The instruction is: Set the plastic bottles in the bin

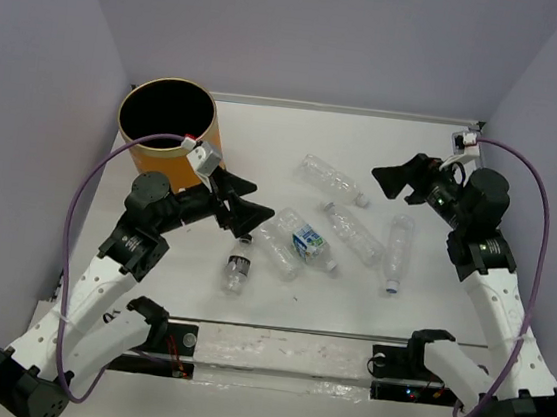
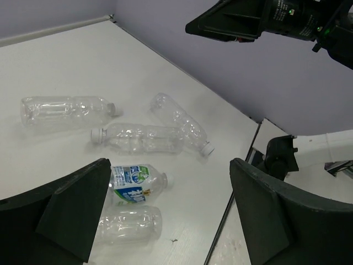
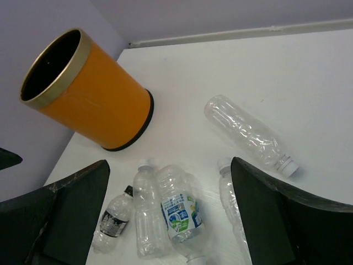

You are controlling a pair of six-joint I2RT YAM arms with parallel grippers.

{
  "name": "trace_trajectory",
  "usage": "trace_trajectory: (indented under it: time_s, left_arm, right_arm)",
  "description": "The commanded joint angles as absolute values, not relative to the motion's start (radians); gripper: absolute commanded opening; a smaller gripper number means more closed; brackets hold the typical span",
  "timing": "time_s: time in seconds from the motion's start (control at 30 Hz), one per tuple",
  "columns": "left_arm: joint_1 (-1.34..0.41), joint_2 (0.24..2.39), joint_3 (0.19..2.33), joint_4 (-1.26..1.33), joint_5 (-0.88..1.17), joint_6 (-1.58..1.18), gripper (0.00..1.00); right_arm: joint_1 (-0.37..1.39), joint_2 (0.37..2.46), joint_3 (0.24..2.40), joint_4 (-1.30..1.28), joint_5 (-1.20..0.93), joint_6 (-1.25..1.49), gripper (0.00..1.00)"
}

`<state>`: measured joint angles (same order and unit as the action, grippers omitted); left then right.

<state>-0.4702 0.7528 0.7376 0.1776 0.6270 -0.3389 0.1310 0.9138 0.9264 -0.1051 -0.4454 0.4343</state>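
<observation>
- Bin (image 1: 142,156): upright at 10 o'clock on the table (image 1: 268,127), with an orange wall and a black inside.
- Left gripper (image 1: 251,207): fingers spread wide and gripping nothing, at the bin's 4 o'clock.
- Right gripper (image 1: 382,182): also spread and empty, at the table's 2 o'clock.
- Plastic bottles (image 1: 334,180): lying flat mid-table between the grippers, all outside the bin.
- Dark-labelled bottle (image 1: 238,269): at 7 o'clock of the group.

White table (image 1: 386,150): bin (image 1: 153,162) upright far-left, plastic bottles (image 1: 334,180) lying ctr.
</observation>
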Motion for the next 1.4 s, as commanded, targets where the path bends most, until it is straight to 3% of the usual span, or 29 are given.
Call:
trace_trajectory:
  time_s: [0.0,0.13,0.37,0.7,0.97,1.23,1.37]
  left_arm:
    - [-0.472,0.738,0.741,0.164,0.635,-0.371,0.99]
    - [-0.474,0.747,0.736,0.118,0.661,-0.382,0.99]
    - [-0.472,0.736,0.698,0.045,0.701,-0.430,0.99]
    - [-0.480,0.854,0.756,-0.383,0.453,-0.357,0.99]
    - [-0.483,0.934,0.796,-0.528,0.155,-0.365,0.99]
    - [-0.488,1.054,0.781,-0.565,0.155,-0.353,0.99]
    - [-0.494,1.114,0.775,-0.548,0.166,-0.347,0.99]
  right_arm:
    - [0.139,0.974,0.989,-0.095,-0.529,0.436,0.96]
    - [0.212,1.071,1.026,-0.109,-0.511,0.394,0.96]
    - [0.321,1.360,1.232,-0.251,-0.278,0.186,0.98]
    - [0.411,1.745,1.549,-0.478,-0.224,-0.167,0.99]
    - [0.453,2.050,1.793,-0.618,-0.184,-0.370,1.00]
    - [0.462,2.235,1.985,-0.692,-0.183,-0.466,0.99]
    - [0.462,2.287,2.025,-0.683,-0.160,-0.485,0.91]
